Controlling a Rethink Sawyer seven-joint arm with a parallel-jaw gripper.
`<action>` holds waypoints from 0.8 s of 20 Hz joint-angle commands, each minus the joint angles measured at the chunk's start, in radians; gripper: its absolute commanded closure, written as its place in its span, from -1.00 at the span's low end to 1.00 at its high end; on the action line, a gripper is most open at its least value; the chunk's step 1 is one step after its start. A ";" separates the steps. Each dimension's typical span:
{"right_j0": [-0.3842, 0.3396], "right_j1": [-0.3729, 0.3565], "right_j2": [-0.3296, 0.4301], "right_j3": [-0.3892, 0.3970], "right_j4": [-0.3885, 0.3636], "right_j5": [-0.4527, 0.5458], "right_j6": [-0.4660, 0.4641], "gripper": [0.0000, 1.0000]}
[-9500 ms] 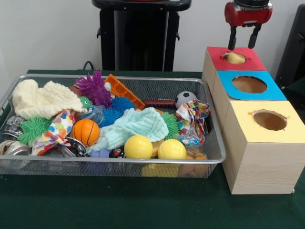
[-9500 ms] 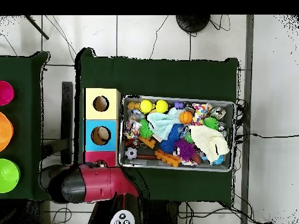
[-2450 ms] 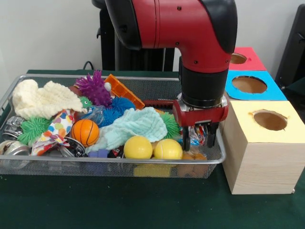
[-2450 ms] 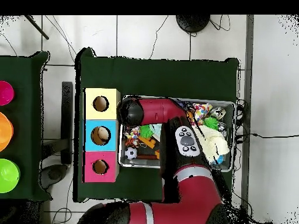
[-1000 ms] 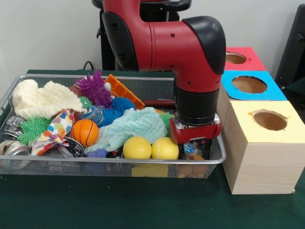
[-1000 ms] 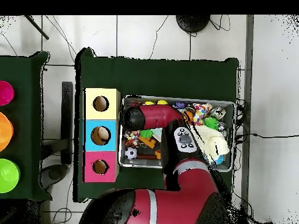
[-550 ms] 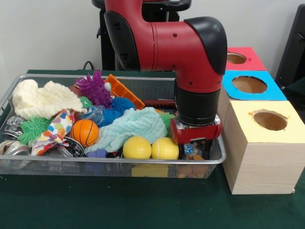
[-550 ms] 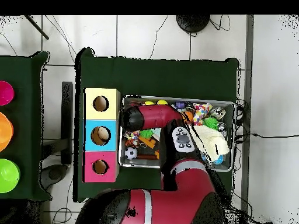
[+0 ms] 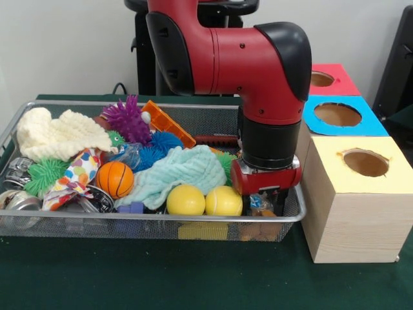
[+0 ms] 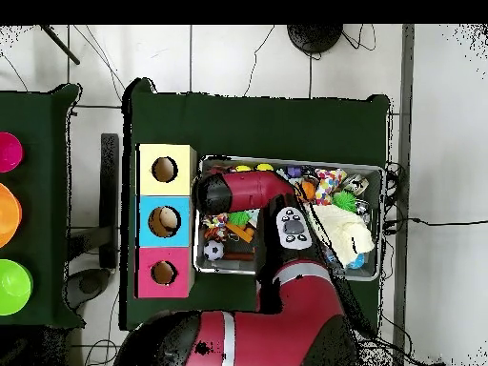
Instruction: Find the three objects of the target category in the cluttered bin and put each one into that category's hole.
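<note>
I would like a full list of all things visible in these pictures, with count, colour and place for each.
wire bin: 1, silver, on the green table
yellow balls: 2, yellow, bin's near edge
basketball: 1, orange, left of the mint cloth
mint cloth: 1, pale green, bin centre
knitted cloth: 1, cream, far left corner
spiky ball: 1, purple, far side
soccer ball: 1, black and white, overhead view only
sorting boxes: 3, yellow, blue and red tops, right of the bin
bowls: 3, pink, orange, green, side table
gripper: 1, red, down in the bin's right end
</note>
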 commanded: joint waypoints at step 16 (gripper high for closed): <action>0.040 0.111 0.070 -0.018 0.060 -0.031 0.143 1.00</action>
